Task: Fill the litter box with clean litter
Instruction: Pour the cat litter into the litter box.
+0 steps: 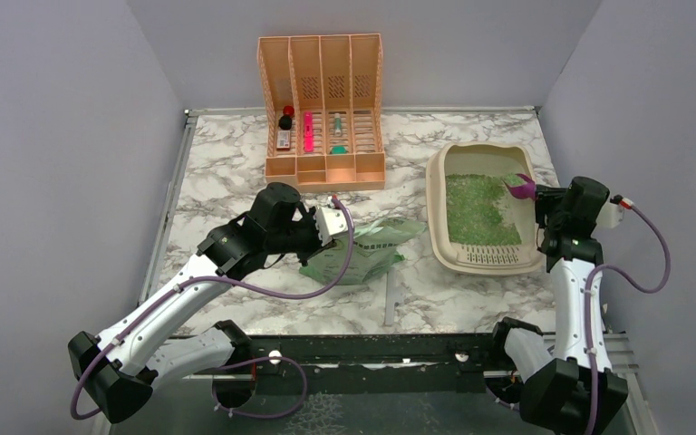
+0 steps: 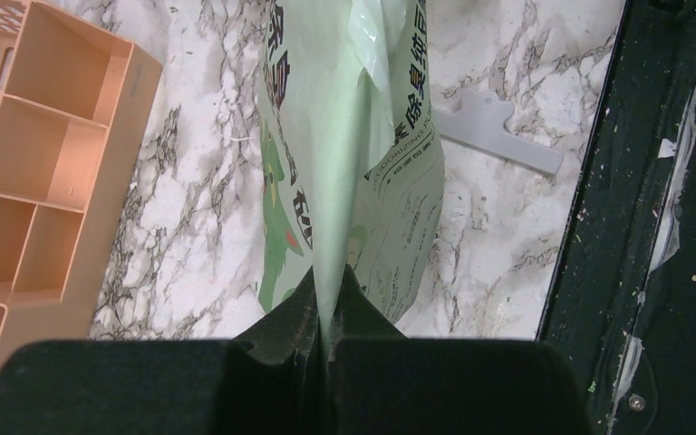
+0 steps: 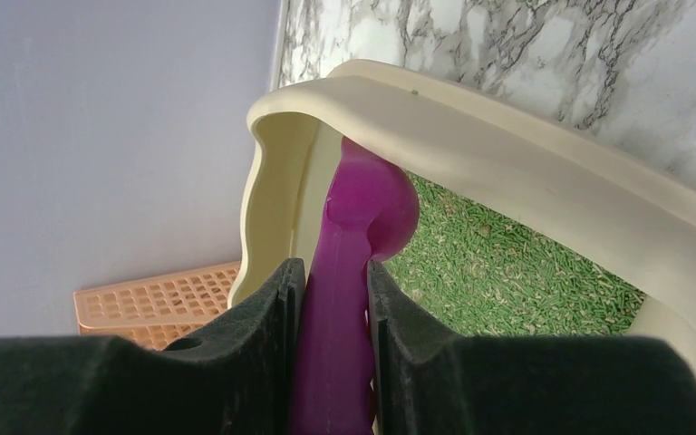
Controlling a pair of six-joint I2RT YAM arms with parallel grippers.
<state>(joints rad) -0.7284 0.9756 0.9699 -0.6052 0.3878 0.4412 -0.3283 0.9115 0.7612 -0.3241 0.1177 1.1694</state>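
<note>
- Sitting at the right side of the marble table [image 1: 227, 172], the beige litter box [image 1: 434, 204] has its slotted grille [image 1: 491, 258] at the end nearest the arm bases.
- Green granules of clean litter [image 1: 476, 208] lie in a grainy layer across its floor. A pale patch of floor shows bare at the right side.
- The right gripper [image 3: 335, 281] reaches over the box's right rim. Its two dark fingers [image 3: 267, 317] are part-way closed and clamped on the handle of a purple scoop [image 3: 367, 204].
- In the right wrist view the scoop's rounded head is tucked under the rim, above the litter.
- Left of the litter box, a pale green plastic litter bag [image 1: 372, 249] lies on the marble, close to the box.
- The left gripper [image 2: 329, 304] is closed tight, pinching a thin fold of the bag's film between its fingers.
- The bag carries dark green Chinese characters, among them what reads as 除臭. The smaller line beside them is too small to read.
- A flat grey strip [image 1: 390, 299] lies on the marble near the bag, on the side towards the arm bases.
- Behind the bag, a peach slatted file organizer [image 1: 322, 109] stands against the back wall. Small red, pink and green items sit in its compartments, too small to identify.
</note>
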